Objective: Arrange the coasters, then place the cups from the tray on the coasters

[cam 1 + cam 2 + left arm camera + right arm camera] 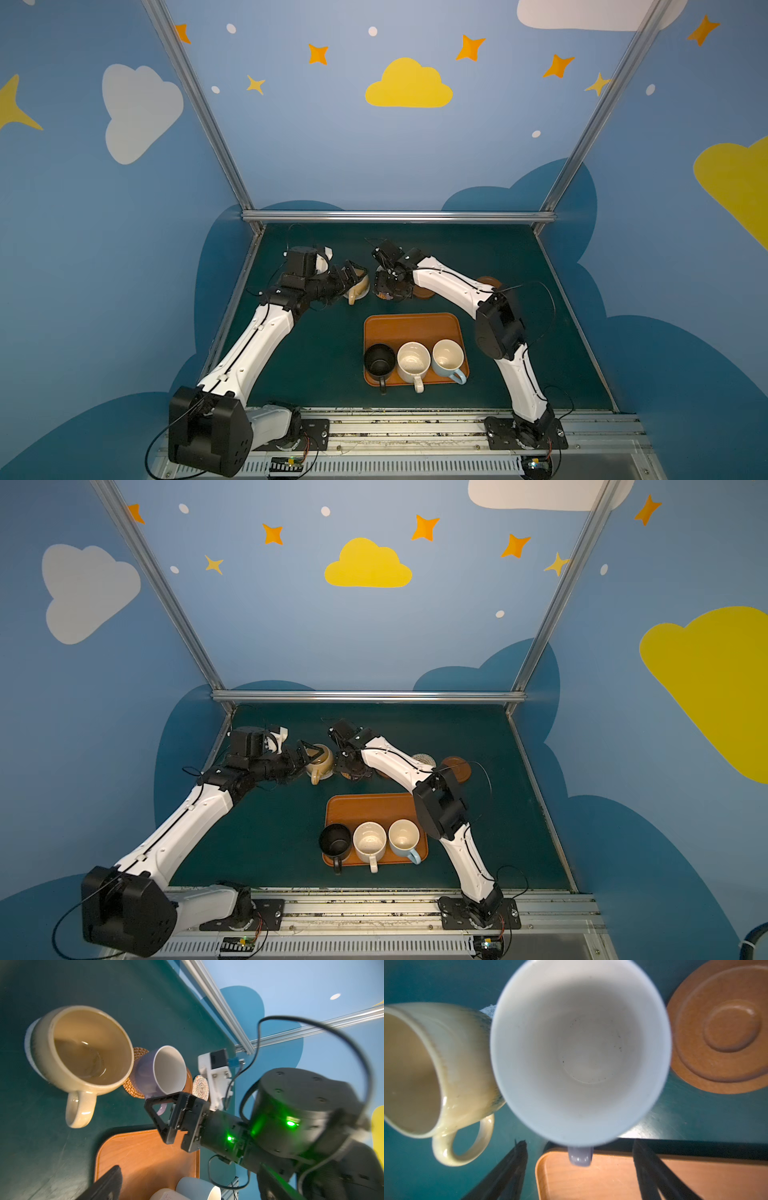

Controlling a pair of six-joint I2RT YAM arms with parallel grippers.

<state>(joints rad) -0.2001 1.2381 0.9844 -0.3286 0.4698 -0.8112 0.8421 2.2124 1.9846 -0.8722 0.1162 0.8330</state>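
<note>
While right pincer stands wide with nothing held, lavender cup sits upright on rattan coaster, 12 o'clock of tray. Retreat straight up, no sideways drift: handle lies between the fingers and yellow cup is tight at its 9 o'clock. Left pincer also wide, empty, beside yellow cup. Black cup, cream cup, blue cup wait on tray; wooden coaster free at 3 o'clock.

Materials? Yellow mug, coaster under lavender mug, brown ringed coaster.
Pale yellow mug: glazed ceramic, glossy highlights on handle. Woven coaster under the lavender mug: rattan-like fibre, coiled braid shows. Brown coaster: probably smooth wood, faint grain, turned rings; moulded plastic possible.
</note>
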